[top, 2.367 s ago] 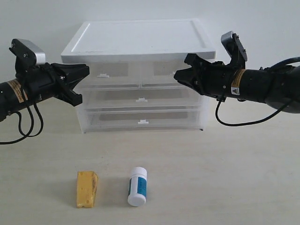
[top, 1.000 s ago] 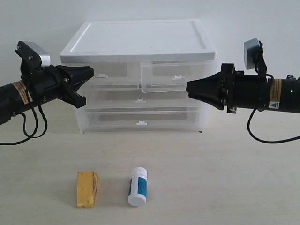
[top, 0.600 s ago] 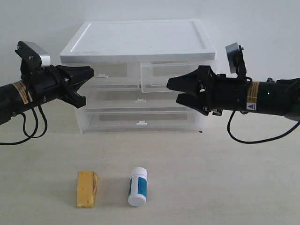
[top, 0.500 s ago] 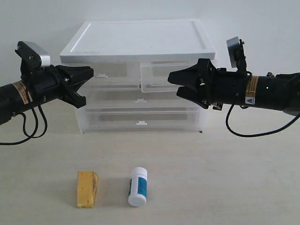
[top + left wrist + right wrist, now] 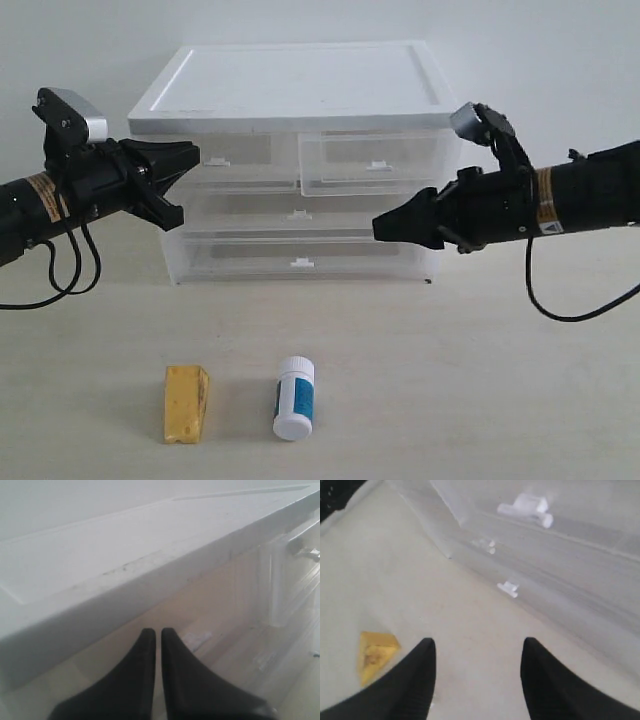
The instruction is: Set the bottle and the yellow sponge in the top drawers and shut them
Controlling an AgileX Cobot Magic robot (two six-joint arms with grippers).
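Note:
The yellow sponge (image 5: 186, 403) (image 5: 375, 652) and the bottle (image 5: 294, 397) lie side by side on the table in front of the cabinet (image 5: 300, 85). The bottle's cap points toward the cabinet. The top right drawer (image 5: 375, 165) stands pulled out a little. The top left drawer (image 5: 220, 160) sits flush. My left gripper (image 5: 188, 165) (image 5: 156, 631) hovers shut and empty beside the cabinet's upper left corner. My right gripper (image 5: 378, 228) (image 5: 478, 641) is open and empty, in the air in front of the lower drawers, tilted down toward the table.
Two full-width translucent drawers (image 5: 300, 212) with small tab handles (image 5: 509, 587) sit under the top pair. The cabinet's white lid edge (image 5: 100, 570) fills most of the left wrist view. Bare table lies between the cabinet and the two objects.
The top right drawer has come out a little. My right gripper drew back from it, opened, and dropped lower in front of the full-width drawers. The left arm barely moved.

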